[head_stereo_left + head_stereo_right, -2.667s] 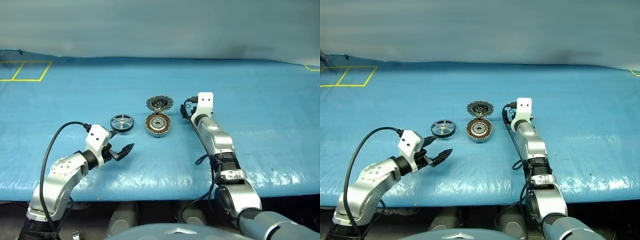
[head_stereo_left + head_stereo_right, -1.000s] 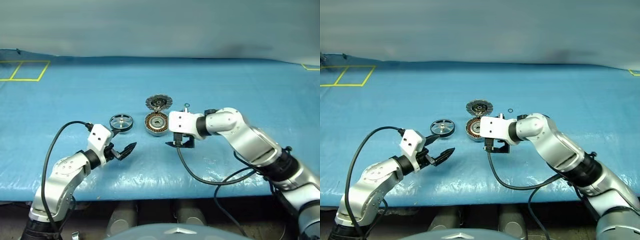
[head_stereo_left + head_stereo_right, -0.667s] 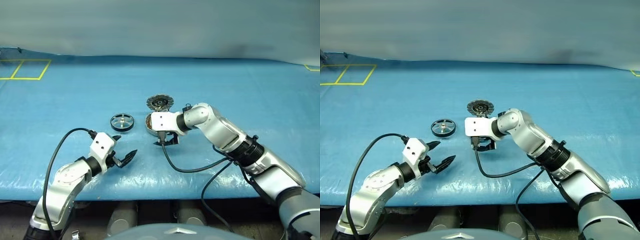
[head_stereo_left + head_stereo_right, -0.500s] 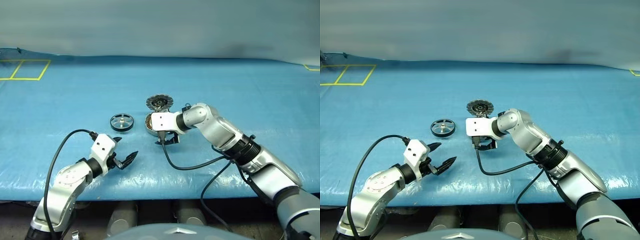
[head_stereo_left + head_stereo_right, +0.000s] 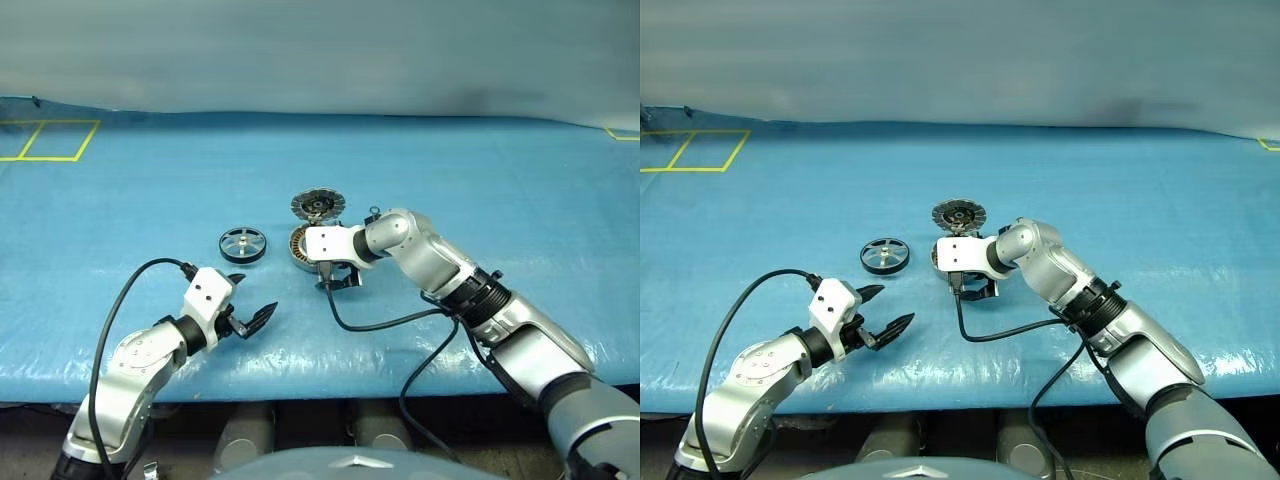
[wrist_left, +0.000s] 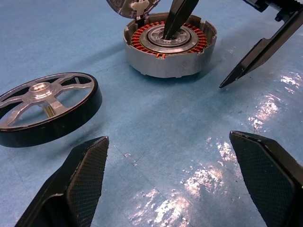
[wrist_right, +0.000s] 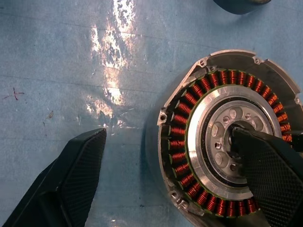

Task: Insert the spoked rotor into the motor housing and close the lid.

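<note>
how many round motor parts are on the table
3, plus a tiny ring. The spoked rotor lies leftmost, the motor housing right of it, the lid just behind; the tiny ring lies right of the lid.

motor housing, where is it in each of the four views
Left eye view: the housing is mid-table, partly behind the right gripper.
Right eye view: same spot, just nearer than the lid.
Left wrist view: far end, copper windings up, one right finger dipping into its centre.
Right wrist view: it sits beside one finger, the other over its hub.
Shared landmark: the rotor, on its left.
</note>
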### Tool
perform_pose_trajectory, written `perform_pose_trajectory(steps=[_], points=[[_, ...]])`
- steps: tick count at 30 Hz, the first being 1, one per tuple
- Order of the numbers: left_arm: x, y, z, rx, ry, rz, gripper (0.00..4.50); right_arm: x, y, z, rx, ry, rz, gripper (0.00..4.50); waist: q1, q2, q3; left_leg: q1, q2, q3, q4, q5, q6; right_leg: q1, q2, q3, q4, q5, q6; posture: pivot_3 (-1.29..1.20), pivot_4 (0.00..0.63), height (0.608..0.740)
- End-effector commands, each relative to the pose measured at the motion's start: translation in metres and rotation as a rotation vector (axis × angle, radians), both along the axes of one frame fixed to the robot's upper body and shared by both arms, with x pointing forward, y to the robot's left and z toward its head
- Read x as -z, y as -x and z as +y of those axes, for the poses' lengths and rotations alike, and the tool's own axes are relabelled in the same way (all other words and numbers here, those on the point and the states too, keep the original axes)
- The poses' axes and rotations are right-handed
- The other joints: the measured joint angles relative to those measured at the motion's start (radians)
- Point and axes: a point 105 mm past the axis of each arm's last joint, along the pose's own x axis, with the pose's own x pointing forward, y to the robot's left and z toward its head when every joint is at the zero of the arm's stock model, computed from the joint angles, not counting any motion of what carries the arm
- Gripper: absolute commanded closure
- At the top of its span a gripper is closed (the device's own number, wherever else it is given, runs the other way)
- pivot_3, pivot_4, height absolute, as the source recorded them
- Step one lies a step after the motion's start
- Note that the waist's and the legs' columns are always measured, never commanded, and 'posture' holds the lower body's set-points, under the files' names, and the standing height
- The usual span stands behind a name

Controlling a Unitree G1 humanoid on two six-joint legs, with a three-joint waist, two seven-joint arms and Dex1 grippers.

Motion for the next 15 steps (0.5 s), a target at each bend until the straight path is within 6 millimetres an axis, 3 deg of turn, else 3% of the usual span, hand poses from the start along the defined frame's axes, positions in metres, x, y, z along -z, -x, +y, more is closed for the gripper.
perform_pose_trajectory(steps=[1, 2, 9, 15], points=[[-0.0118, 0.0008, -0.0077, 0.026, 0.013, -0.054, 0.06, -0.0068, -0.0063, -0.0023, 0.011, 0.003, -0.037, 0.00, 0.000, 0.000, 0.000, 0.000, 0.000, 0.000, 0.000, 0.000, 0.000, 0.000, 0.000, 0.000, 0.000, 0.000, 0.000, 0.00, 0.150, 0.740], [-0.0115, 0.0009, -0.0079, 0.026, 0.014, -0.053, 0.06, -0.0063, -0.0061, -0.0019, 0.011, 0.002, -0.035, 0.00, 0.000, 0.000, 0.000, 0.000, 0.000, 0.000, 0.000, 0.000, 0.000, 0.000, 0.000, 0.000, 0.000, 0.000, 0.000, 0.00, 0.150, 0.740], [-0.0111, 0.0013, -0.0085, 0.025, 0.017, -0.050, 0.00, -0.0088, -0.0047, 0.0023, -0.003, -0.004, -0.048, 2.21, 0.000, -0.001, 0.000, 0.000, 0.000, 0.000, 0.001, 0.000, 0.000, 0.001, 0.000, 0.000, 0.000, 0.000, 0.001, 0.00, 0.150, 0.740], [-0.0106, 0.0013, -0.0108, 0.030, 0.023, -0.048, 0.00, -0.0118, 0.0016, 0.0075, -0.020, -0.018, -0.046, 2.21, -0.001, -0.001, -0.001, 0.001, 0.001, 0.000, 0.002, 0.000, 0.000, 0.001, 0.001, 0.000, 0.001, 0.000, 0.001, 0.00, 0.150, 0.740]])
